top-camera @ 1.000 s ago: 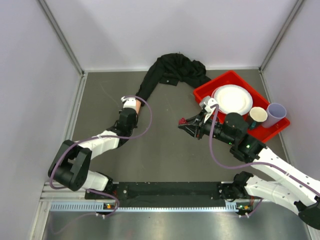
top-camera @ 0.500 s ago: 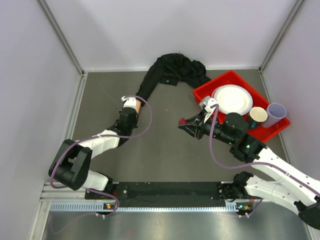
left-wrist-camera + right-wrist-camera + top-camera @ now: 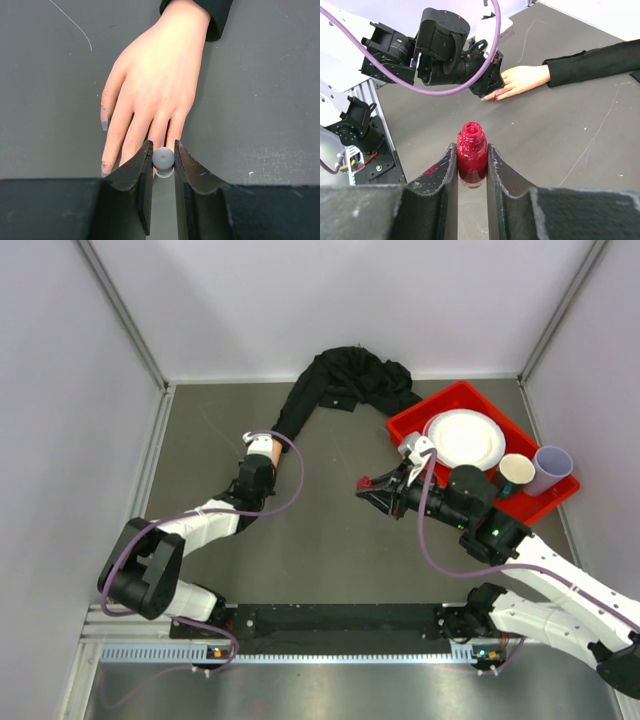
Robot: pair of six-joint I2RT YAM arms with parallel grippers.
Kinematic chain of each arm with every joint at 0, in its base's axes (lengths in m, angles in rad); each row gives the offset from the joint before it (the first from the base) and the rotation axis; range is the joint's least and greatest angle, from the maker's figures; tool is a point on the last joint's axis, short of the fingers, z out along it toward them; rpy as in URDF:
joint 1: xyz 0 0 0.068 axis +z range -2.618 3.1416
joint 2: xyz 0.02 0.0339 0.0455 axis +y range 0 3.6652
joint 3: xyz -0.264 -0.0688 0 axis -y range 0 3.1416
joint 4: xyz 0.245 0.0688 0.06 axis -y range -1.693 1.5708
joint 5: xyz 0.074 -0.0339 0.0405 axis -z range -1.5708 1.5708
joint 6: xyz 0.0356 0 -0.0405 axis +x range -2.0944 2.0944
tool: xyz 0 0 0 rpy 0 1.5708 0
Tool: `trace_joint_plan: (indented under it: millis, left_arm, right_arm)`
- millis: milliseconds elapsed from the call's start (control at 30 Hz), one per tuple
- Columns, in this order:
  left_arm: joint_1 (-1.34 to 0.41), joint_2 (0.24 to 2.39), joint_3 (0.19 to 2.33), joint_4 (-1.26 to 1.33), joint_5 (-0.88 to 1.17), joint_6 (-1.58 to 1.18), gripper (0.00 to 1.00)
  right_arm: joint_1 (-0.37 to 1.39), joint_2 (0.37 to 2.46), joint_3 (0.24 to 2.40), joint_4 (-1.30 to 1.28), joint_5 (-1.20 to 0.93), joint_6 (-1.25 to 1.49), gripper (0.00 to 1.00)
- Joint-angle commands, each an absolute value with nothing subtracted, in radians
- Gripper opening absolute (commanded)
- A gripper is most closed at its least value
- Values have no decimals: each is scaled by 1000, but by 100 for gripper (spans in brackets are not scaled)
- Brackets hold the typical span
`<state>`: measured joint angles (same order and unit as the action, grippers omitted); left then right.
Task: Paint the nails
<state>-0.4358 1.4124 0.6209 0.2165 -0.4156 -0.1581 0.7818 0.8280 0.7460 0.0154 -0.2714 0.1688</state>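
Note:
The peach mannequin hand [image 3: 155, 75] lies flat on the grey table, fingers pointing toward my left gripper [image 3: 163, 145]. That gripper is shut on a small grey round brush cap [image 3: 163, 157] right over the ring and little fingertips. Two nails on the outer fingers show: one long and pale [image 3: 103, 120], one smudged dark [image 3: 105, 167]. The other nails are hidden behind the jaws. My right gripper [image 3: 471, 146] is shut on the uncapped red polish bottle [image 3: 472, 150], held upright to the right of the hand [image 3: 264, 448]. From above, the left gripper [image 3: 256, 462] sits on the hand, and the right gripper [image 3: 368, 486] hovers mid-table.
The hand's black sleeve [image 3: 300, 410] runs back to a heap of black cloth [image 3: 360, 375]. A red tray [image 3: 455, 390] at the back right holds a white plate [image 3: 465, 438] and two cups [image 3: 517, 469] [image 3: 552, 465].

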Motion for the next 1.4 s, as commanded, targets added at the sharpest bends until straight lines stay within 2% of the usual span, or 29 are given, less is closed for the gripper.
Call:
trace_joint_plan:
  millis: [0, 1367]
  left_arm:
    - [-430, 1413, 650, 271, -420, -160, 0]
    - [-420, 1427, 657, 311, -413, -146, 0]
  right_arm:
    - [770, 836, 749, 81, -287, 176, 0]
    - [756, 838, 746, 89, -301, 186, 0]
